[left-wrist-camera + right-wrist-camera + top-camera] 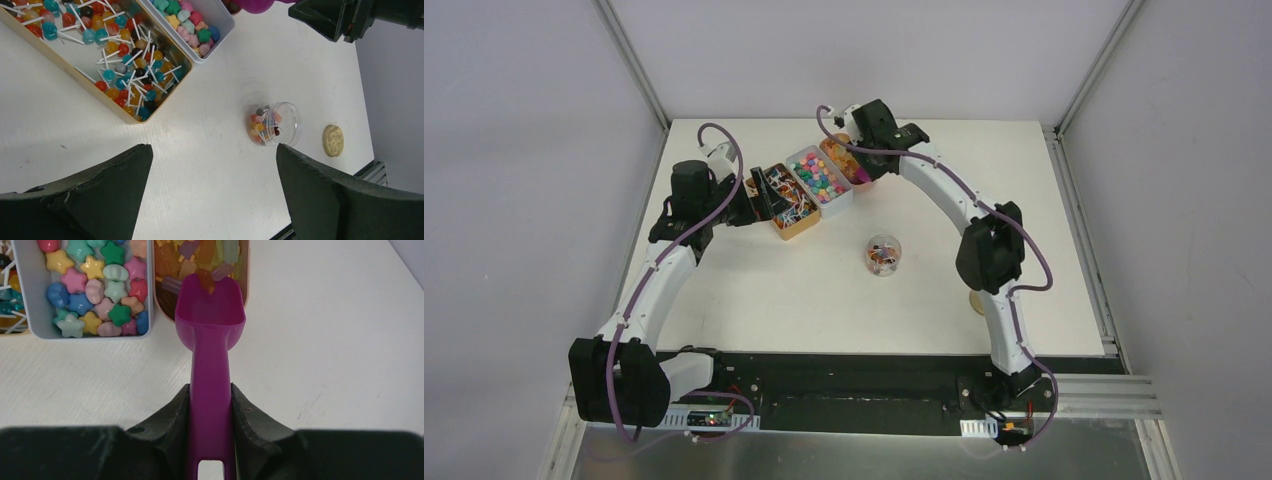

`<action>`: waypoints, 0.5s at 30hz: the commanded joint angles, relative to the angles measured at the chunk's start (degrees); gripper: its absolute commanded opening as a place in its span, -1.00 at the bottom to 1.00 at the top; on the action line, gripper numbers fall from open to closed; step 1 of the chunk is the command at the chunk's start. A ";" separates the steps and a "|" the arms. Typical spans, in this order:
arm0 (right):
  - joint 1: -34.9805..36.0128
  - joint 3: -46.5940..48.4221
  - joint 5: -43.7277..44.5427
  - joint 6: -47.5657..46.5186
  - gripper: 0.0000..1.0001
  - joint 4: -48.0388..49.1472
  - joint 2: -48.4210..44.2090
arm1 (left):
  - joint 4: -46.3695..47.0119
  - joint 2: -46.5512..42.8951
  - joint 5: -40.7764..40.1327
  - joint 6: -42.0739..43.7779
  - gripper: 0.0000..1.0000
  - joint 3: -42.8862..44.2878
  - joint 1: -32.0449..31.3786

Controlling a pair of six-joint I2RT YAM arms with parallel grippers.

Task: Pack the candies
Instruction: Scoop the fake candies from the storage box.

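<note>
The candies lie in three trays. Small lollipops (115,65) with white sticks fill a gold tin (792,225). Star-shaped candies (95,285) fill a white tray (836,202). Translucent bar-shaped candies (210,252) fill an orange tray (832,148). A clear round jar (883,254) holding a few lollipops stands mid-table and also shows in the left wrist view (276,124). My right gripper (210,395) is shut on the handle of a purple scoop (210,320), whose bowl holds one orange candy (205,280) at the orange tray's near rim. My left gripper (212,152) is open and empty, above the table beside the gold tin.
A round tan disc (333,140) lies on the table right of the jar, near the right arm (989,250). The three trays stand side by side at the back middle. White walls enclose the table on three sides.
</note>
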 commanded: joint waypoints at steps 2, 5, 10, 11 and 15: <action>-0.69 4.77 -1.14 -0.18 -1.00 -1.18 2.52 | 1.34 -1.18 -0.36 0.81 0.98 2.62 -0.39; -0.83 4.51 -1.63 -0.07 -1.00 -0.51 3.27 | 1.25 -1.17 -0.46 0.89 0.98 2.63 -0.38; -0.88 1.30 -2.39 0.26 -1.00 1.97 2.79 | 1.15 -1.00 -0.69 0.90 0.98 2.63 -0.38; -0.89 0.48 -2.43 0.36 -1.00 2.65 2.55 | 1.17 -1.04 -0.76 0.90 0.98 2.63 -0.38; -0.96 -2.30 -2.57 0.87 -1.00 4.72 1.62 | 1.14 -0.91 -0.87 0.90 0.98 2.64 -0.43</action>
